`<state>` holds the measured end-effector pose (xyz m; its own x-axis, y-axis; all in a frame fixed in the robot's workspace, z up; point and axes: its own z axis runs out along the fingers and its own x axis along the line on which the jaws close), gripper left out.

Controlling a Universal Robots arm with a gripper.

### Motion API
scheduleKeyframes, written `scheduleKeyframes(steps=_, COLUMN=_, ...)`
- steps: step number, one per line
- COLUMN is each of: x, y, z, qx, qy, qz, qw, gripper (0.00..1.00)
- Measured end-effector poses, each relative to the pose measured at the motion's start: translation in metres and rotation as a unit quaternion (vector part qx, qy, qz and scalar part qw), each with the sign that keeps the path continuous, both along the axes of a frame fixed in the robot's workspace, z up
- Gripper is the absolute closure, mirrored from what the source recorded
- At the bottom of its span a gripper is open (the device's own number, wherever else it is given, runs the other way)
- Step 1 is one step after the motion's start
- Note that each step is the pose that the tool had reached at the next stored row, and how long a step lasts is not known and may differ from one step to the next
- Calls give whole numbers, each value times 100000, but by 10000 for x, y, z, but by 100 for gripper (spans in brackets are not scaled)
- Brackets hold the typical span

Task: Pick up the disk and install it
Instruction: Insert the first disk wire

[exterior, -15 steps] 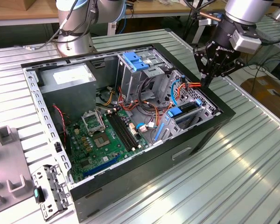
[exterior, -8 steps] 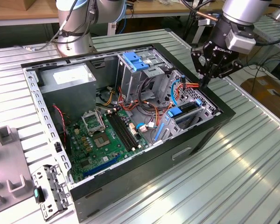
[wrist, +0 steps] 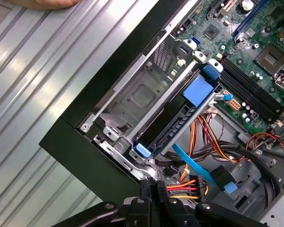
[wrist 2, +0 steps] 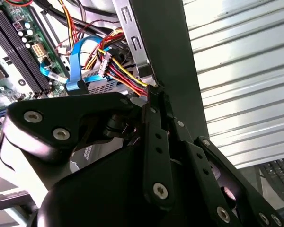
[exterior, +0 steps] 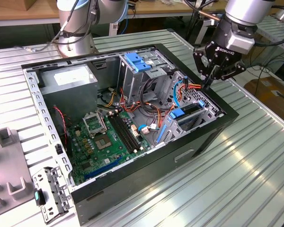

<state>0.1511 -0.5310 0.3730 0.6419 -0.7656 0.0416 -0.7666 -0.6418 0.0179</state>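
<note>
The disk (exterior: 188,112), a dark slab in a bright blue carrier frame, stands on edge in the metal drive bay at the corner of the open computer case (exterior: 132,189) nearest the exterior view's right. In the first wrist view the disk (wrist: 177,124) lies slotted along the bay (wrist: 142,97), with blue tabs at both ends. My gripper (exterior: 208,85) hangs just above the case's rim, a little beyond the disk, with its fingers nearly closed on some of the power wires. Both wrist views show the gripper (wrist 2: 154,92) (wrist: 151,182) over the bundle of red, yellow and black wires.
A ribbed blue clip on a tall grey cage (exterior: 137,61) rises mid-case. The green motherboard (exterior: 104,137) covers the case floor. A thin blue cable (wrist: 194,163) and power wires (wrist: 187,187) run beside the bay. A second arm's base (exterior: 75,33) stands behind; grey fixtures (exterior: 7,161) lie at the exterior view's left.
</note>
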Motion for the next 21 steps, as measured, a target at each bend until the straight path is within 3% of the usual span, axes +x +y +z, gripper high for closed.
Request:
scheduleKeyframes(steps=4, x=-15, y=-1, z=0, qx=-4, qy=-3, qz=-2510, qw=99968, gripper=84)
scheduleKeyframes(steps=6, x=-15, y=0, z=0, qx=-11, qy=-4, qz=-5368, qw=99856, gripper=84)
scheduleKeyframes(steps=8, x=-15, y=0, z=0, qx=-12, qy=-3, qz=-7071, qw=99750, gripper=84)
scheduleKeyframes(steps=12, x=-14, y=0, z=-2, qx=-7, qy=-1, qz=-11099, qw=99382, gripper=84)
scheduleKeyframes(steps=13, x=-21, y=0, z=-4, qx=8, qy=-6, qz=-11711, qw=99312, gripper=84)
scheduleKeyframes(steps=18, x=-123, y=-1, z=-3, qx=0, qy=-5, qz=-12182, qw=99255, gripper=84)
scheduleKeyframes(steps=21, x=-123, y=0, z=-4, qx=-8, qy=-2, qz=-14328, qw=98968, gripper=84)
